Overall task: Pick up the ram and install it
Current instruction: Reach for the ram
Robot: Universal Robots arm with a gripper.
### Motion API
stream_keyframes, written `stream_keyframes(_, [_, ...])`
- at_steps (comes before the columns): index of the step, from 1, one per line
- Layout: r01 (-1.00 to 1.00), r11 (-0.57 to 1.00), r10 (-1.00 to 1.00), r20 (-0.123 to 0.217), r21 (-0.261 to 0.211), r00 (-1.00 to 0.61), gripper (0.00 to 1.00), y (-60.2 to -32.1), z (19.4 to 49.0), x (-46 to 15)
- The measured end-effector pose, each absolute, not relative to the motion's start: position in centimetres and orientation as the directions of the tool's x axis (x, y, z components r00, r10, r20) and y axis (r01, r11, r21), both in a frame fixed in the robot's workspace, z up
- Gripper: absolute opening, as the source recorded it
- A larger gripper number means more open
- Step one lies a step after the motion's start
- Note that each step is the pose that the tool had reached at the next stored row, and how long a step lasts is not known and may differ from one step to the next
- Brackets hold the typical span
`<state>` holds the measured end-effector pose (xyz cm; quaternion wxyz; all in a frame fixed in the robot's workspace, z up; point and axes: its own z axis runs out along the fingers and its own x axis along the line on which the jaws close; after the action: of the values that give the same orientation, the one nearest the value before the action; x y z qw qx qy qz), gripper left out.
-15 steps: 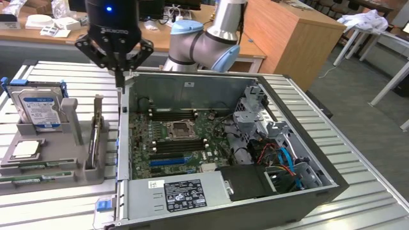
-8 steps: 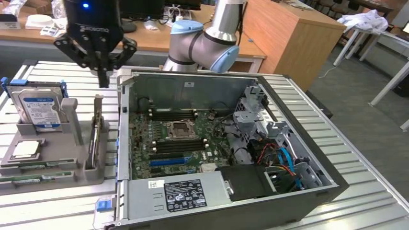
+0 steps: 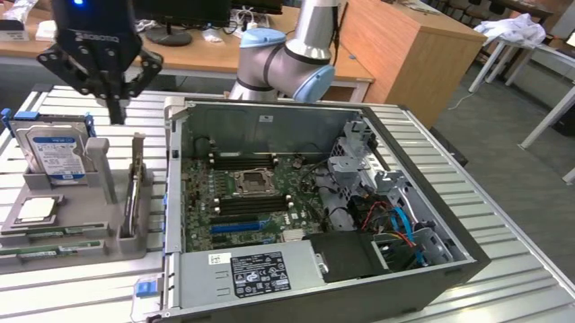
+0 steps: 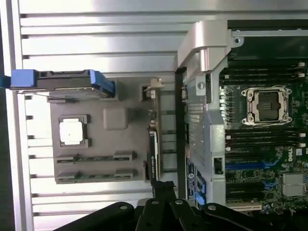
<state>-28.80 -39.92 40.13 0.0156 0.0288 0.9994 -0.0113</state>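
Note:
Two green ram sticks [image 3: 50,235] [image 3: 43,251] stand on edge in the front slots of a grey holder [image 3: 99,232] at the exterior view's left. In the wrist view the same sticks [image 4: 94,158] [image 4: 94,174] sit edge-on in the holder [image 4: 115,118]. My black gripper [image 3: 118,116] hangs well above the holder's back, between the hard drive and the computer case, fingers shut to a point with nothing in them. Its dark fingertips [image 4: 162,186] show over the holder's edge beside the case. The motherboard's black memory slots [image 3: 241,161] [image 4: 262,74] flank the CPU socket [image 3: 252,182].
A blue-labelled hard drive [image 3: 54,153] stands upright in the holder, a CPU chip [image 3: 36,210] lies in front of it, and a thin card [image 3: 134,195] stands on edge nearest the case. The open computer case [image 3: 175,134] fills the middle, power supply [image 3: 256,272] in front, cables at the right.

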Motion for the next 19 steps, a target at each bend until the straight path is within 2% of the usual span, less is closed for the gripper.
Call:
stream_keyframes(3, [0.056,0.998,0.055,-0.032,-0.030,-0.998,0.11,-39.9,40.1,-30.1])
stream_keyframes(6, [0.052,0.998,0.050,-0.033,-0.043,-0.998,0.29,-39.9,40.1,-32.5])
stream_keyframes(8, [0.050,0.998,0.049,-0.033,-0.048,-0.998,0.29,-39.9,40.1,-33.3])
stream_keyframes(9, [0.049,0.998,0.048,-0.034,-0.051,-0.998,0.35,-39.9,40.1,-33.8])
stream_keyframes(19, [0.041,0.997,0.039,-0.034,-0.065,-0.999,0.35,-39.9,40.1,-37.9])
